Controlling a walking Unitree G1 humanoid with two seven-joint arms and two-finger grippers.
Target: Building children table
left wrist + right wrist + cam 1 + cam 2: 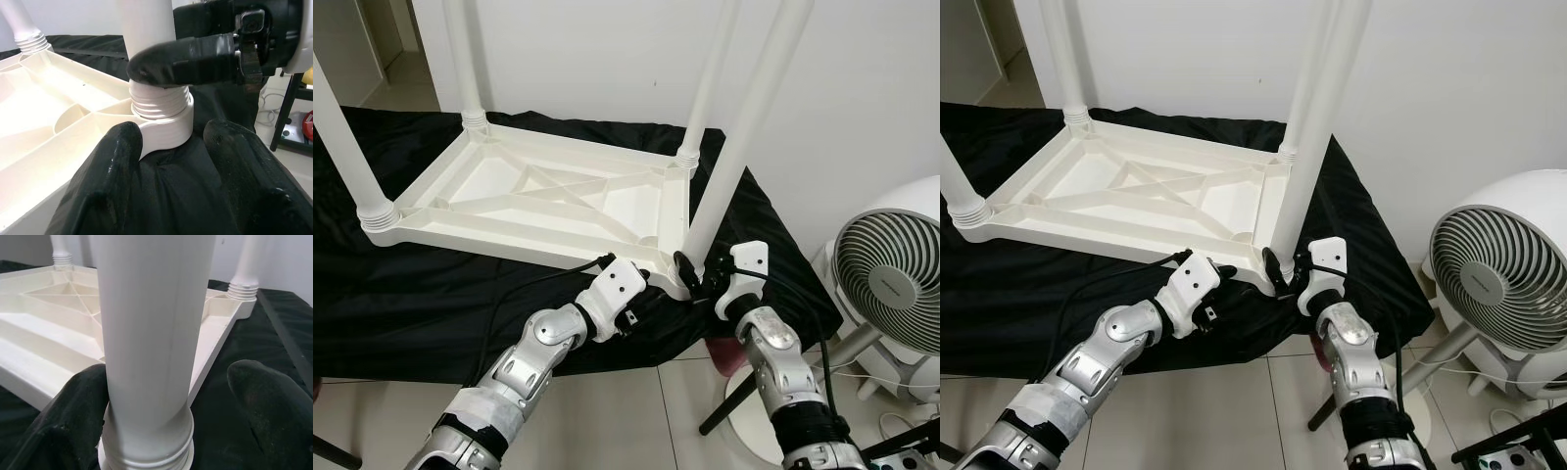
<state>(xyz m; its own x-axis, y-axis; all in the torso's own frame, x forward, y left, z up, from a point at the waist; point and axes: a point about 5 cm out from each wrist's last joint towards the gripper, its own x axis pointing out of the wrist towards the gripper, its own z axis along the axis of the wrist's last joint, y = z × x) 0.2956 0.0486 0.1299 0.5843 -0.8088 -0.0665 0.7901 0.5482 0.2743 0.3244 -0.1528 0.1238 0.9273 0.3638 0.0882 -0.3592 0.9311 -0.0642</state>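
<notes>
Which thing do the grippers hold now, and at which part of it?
The right gripper straddles the near table leg just above its threaded base, one finger touching it; a firm grip cannot be told. The left gripper is open at the corner socket, holding nothing.

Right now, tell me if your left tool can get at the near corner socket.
Probably yes: the left tool is open right at the corner socket; the right tool sits higher, around the leg.

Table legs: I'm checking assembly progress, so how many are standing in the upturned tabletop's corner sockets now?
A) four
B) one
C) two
A: the upturned white tabletop has a leg at every corner, including the near leg, with the right gripper at its base and the left gripper beside that corner socket.
</notes>
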